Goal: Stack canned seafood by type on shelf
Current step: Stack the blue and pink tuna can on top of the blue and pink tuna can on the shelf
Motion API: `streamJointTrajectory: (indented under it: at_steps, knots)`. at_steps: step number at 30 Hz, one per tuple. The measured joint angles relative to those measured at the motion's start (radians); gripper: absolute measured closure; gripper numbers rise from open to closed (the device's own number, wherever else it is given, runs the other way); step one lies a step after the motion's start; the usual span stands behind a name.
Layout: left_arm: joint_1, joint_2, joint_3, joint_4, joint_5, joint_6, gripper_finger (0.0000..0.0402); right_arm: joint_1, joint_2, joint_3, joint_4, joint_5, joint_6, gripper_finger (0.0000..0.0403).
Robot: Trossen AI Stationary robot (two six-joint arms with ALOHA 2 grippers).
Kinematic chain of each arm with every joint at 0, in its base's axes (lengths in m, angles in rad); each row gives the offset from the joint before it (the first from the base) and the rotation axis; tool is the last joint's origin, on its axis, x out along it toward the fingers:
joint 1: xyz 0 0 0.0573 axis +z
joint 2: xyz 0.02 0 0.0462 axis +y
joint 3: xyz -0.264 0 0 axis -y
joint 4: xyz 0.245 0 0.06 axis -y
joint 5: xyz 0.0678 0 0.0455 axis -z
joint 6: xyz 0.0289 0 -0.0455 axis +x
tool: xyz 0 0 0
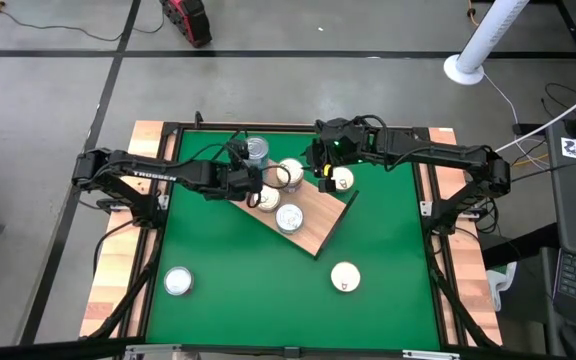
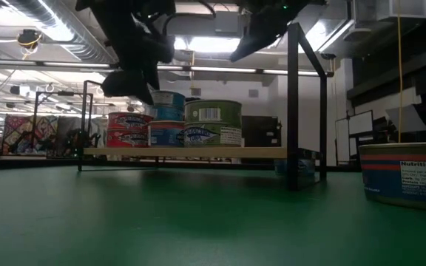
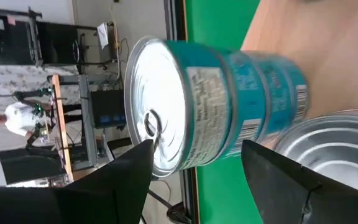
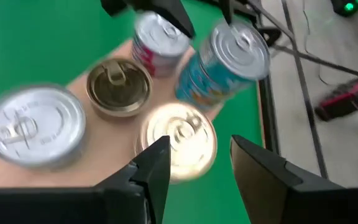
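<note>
Our left pincer (image 1: 253, 187) hangs wide open with nothing in it, just beside the tall stack of blue-labelled round tins (image 1: 256, 150) at the far corner of the flat light-brown wooden shelf (image 1: 318, 225). Our right pincer (image 1: 325, 175) hovers half open and empty over the shelf's other end. Three tins (image 1: 177, 281) wait on the green surface (image 1: 248, 290), so we think the job is over half done.

Hidden and cropped parts of the scene.
We see the picture's right edge crop the near tin (image 2: 409, 174), the left arm (image 2: 133, 55) mask the far stacked tins, and motion blur one silver lid (image 4: 35, 126).
</note>
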Motion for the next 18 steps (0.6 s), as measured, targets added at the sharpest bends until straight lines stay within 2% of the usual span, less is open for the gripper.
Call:
streamJointTrajectory:
  at_steps: [6, 10, 13, 18]
  knots:
    - [-0.056, 0.0, 0.045, 0.0, -0.004, -0.032, 0.0177, 0.0, -0.055, 0.011, -0.135, 0.116, -0.05, 0.0236]
    - [-0.091, 0.0, 0.073, 0.001, -0.005, -0.084, 0.0184, -0.017, -0.092, 0.053, -0.282, 0.135, -0.053, 0.0236]
    - [-0.114, 0.0, 0.081, 0.002, -0.005, -0.138, 0.0189, -0.063, -0.116, 0.06, -0.379, 0.066, -0.05, 0.0236]
    - [-0.148, 0.0, 0.081, -0.002, -0.005, -0.196, 0.0196, -0.196, -0.118, 0.05, -0.55, -0.192, -0.044, 0.0236]
